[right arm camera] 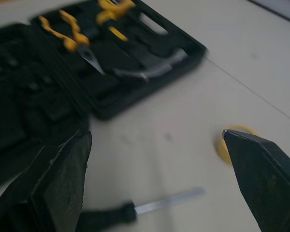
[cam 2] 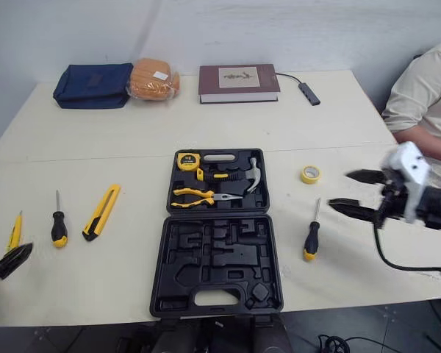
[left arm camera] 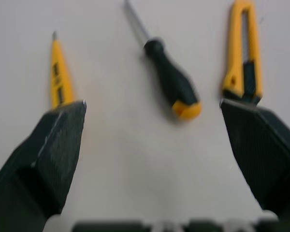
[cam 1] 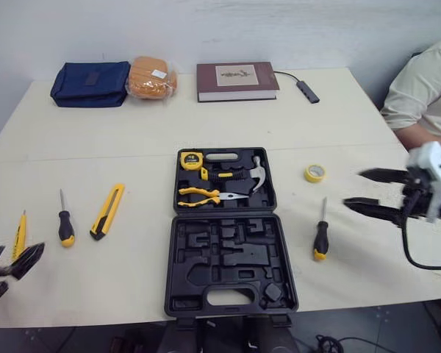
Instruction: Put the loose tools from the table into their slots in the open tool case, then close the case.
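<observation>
The black tool case (cam 1: 228, 287) lies open mid-table, with a tape measure (cam 1: 192, 159), pliers (cam 1: 200, 195) and a hammer (cam 1: 256, 175) in its far half. Left of it lie a yellow utility knife (cam 1: 107, 211), a black-handled screwdriver (cam 1: 65, 224) and a slim yellow tester screwdriver (cam 1: 19, 235). Right of the case are another screwdriver (cam 1: 321, 237) and a yellow tape roll (cam 1: 315, 173). My left gripper (cam 1: 4, 266) hovers open at the near left edge, short of the tester. My right gripper (cam 1: 367, 189) is open, right of the screwdriver and tape roll.
At the table's far edge sit a navy pouch (cam 1: 90, 83), a wrapped bread loaf (cam 1: 151, 78), a maroon book (cam 1: 237, 81) and a small cabled adapter (cam 1: 307, 91). A person's sleeve and arm (cam 1: 422, 92) rest at the right edge.
</observation>
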